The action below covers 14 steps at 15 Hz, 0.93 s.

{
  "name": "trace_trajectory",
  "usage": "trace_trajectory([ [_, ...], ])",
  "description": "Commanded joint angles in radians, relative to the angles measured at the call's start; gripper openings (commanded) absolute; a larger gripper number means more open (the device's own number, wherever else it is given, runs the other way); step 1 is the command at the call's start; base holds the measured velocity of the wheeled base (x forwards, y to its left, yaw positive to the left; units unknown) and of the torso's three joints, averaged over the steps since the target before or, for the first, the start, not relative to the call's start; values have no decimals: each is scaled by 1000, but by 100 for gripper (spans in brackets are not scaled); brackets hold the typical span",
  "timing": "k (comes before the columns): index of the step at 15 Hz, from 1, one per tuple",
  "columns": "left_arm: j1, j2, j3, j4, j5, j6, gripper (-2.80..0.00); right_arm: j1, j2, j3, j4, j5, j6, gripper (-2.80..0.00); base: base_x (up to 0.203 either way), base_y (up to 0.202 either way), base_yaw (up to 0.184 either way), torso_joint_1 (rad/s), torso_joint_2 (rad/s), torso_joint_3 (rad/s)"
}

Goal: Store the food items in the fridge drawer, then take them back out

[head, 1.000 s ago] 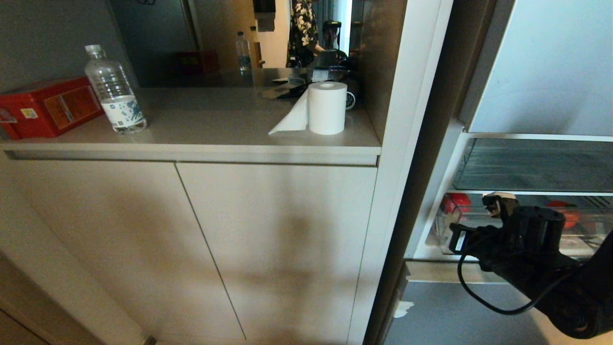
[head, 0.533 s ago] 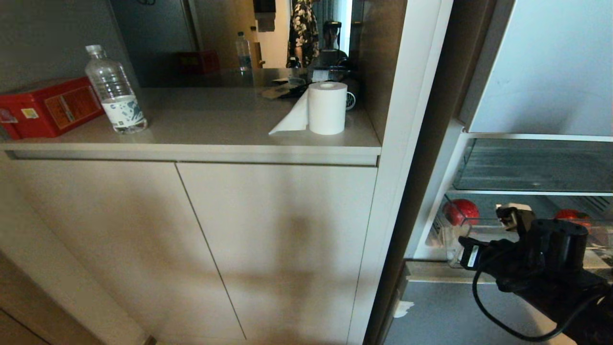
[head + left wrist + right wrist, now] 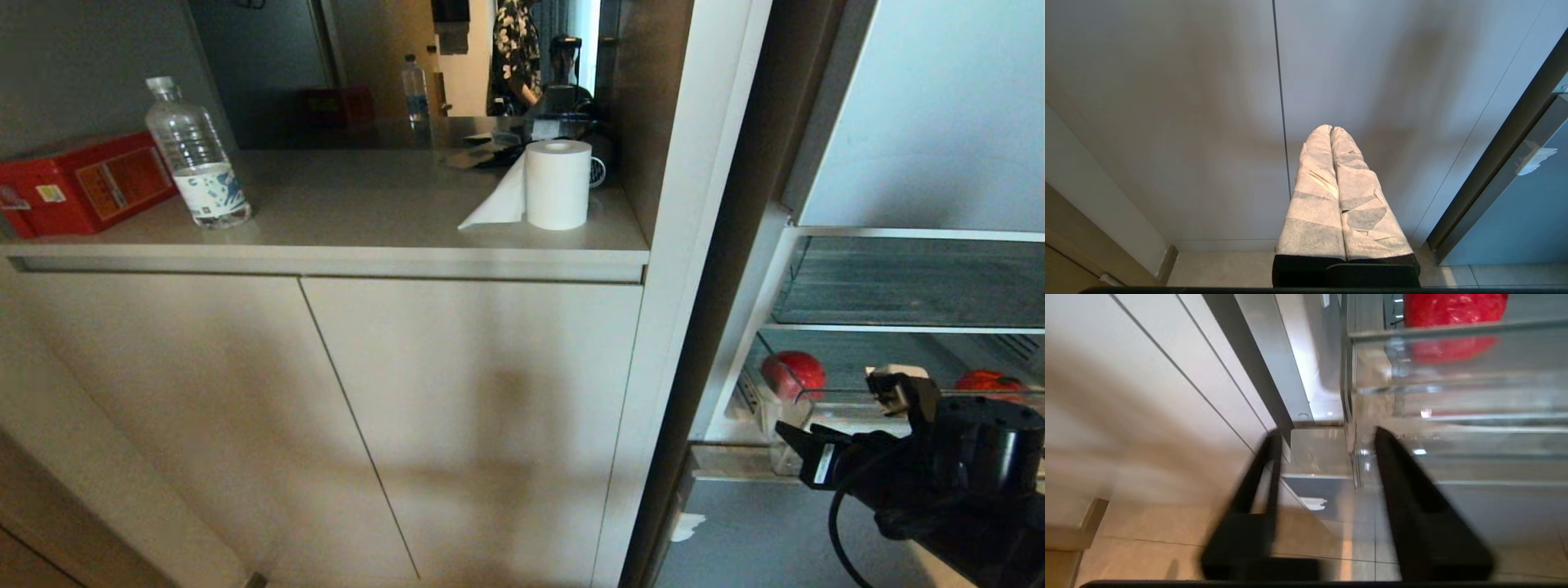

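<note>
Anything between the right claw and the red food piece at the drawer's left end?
Yes: in the right wrist view the fridge drawer's clear front lip stands between the open right claw and the red piece.

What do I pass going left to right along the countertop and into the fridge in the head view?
Red box → water bottle → paper roll → left red food item → right red food item.
</note>
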Motion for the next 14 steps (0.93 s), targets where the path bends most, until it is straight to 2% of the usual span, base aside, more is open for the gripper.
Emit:
trace_trajectory([
  [1, 0, 1, 2, 0, 0, 0, -280, 4, -39, 34, -5, -3, 1, 0, 0, 0, 0, 0, 0, 0],
  [6, 0, 1, 2, 0, 0, 0, -280, -8, -197, 128, 25, -32, -19, 0, 0, 0, 0, 0, 0, 0],
  [8, 0, 1, 2, 0, 0, 0, -280, -84, -238, 88, 96, -42, -73, 0, 0, 0, 0, 0, 0, 0],
  [11, 0, 1, 2, 0, 0, 0, -280, -179, -285, -64, 289, -42, -124, 0, 0, 0, 0, 0, 0, 0],
  [14, 0, 1, 2, 0, 0, 0, -280, -197, -367, -246, 581, -35, -129, 0, 0, 0, 0, 0, 0, 0],
])
